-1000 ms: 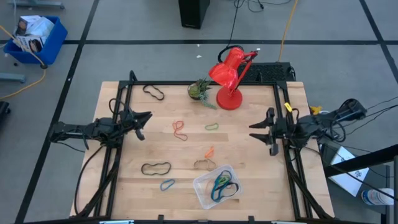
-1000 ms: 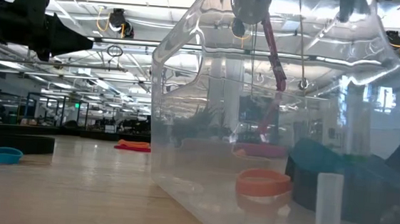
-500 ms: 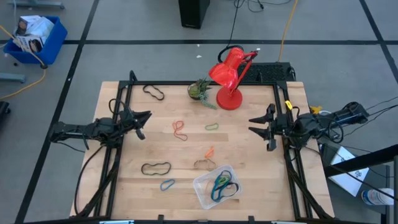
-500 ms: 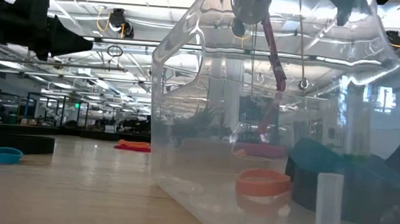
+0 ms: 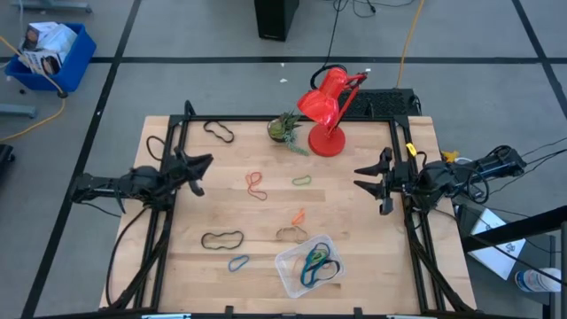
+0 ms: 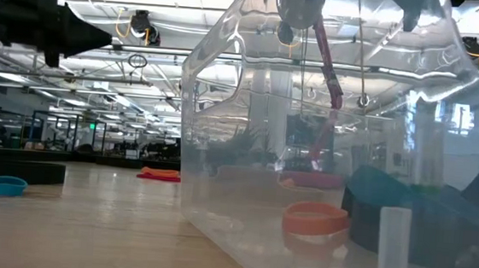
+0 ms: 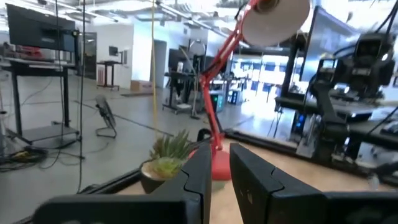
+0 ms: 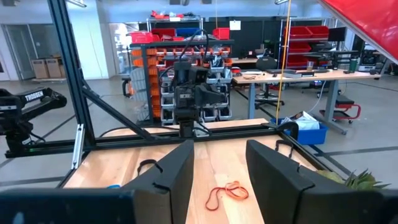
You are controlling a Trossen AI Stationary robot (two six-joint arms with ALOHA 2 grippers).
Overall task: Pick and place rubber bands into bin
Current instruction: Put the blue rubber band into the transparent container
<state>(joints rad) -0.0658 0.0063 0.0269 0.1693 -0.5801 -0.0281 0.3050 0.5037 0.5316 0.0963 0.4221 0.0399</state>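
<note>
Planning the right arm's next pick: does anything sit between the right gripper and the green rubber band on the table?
Nothing visible does. The right gripper hangs open over bare wood, and the green rubber band lies across clear tabletop from it. The red lamp stands off to the far side.

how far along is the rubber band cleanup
Partly done. The small clear plastic bin already holds a few blue, green and black bands. Nothing is in hand: the left gripper and right gripper hover empty at the table's sides. Left on the wood: the red band, green band, orange band, tan band, blue band and two black bands.
</note>
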